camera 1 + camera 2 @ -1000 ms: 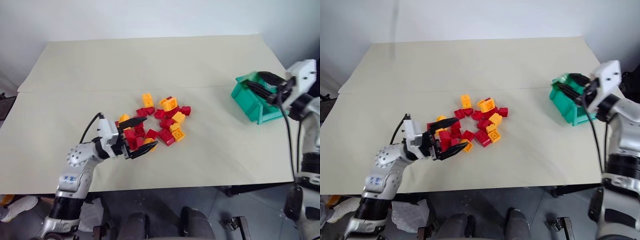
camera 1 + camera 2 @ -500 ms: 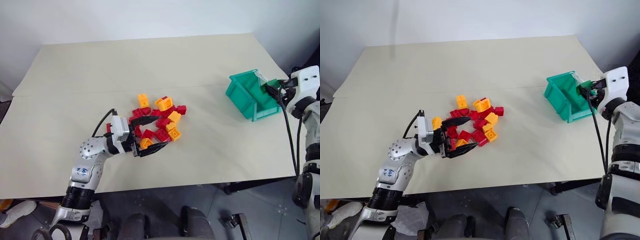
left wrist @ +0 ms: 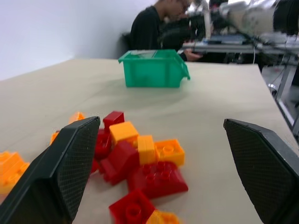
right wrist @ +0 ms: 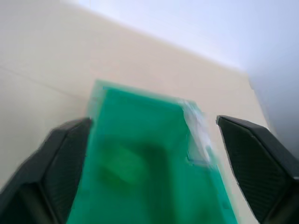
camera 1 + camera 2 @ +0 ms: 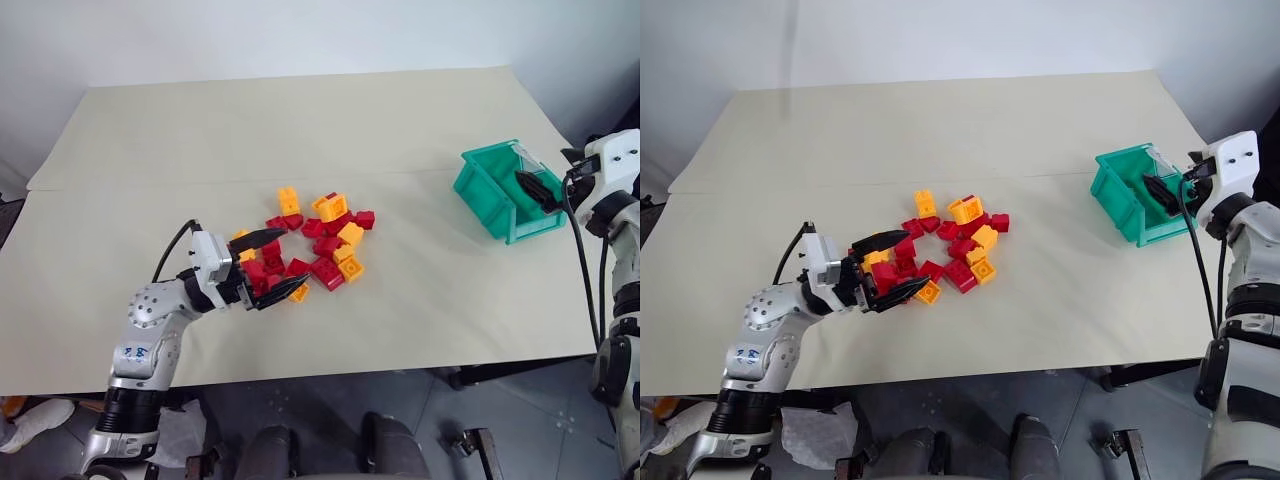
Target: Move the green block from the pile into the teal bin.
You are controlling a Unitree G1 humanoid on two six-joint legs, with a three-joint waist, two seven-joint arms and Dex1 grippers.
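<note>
Now | right gripper [image 5: 540,190] released, spread over teal bin [image 5: 488,195] | green block [image 4: 122,164] inside, axis unclear

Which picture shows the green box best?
The left eye view: the whole teal bin sits sharp on the table, the right gripper over it. The left wrist view shows one side from afar. The right wrist view looks inside it, blurred.

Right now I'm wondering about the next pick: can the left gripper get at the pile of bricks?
Probably yes. The left gripper is open at the near edge of the pile, with red and orange bricks between its fingers in the wrist view and nothing blocking them.
</note>
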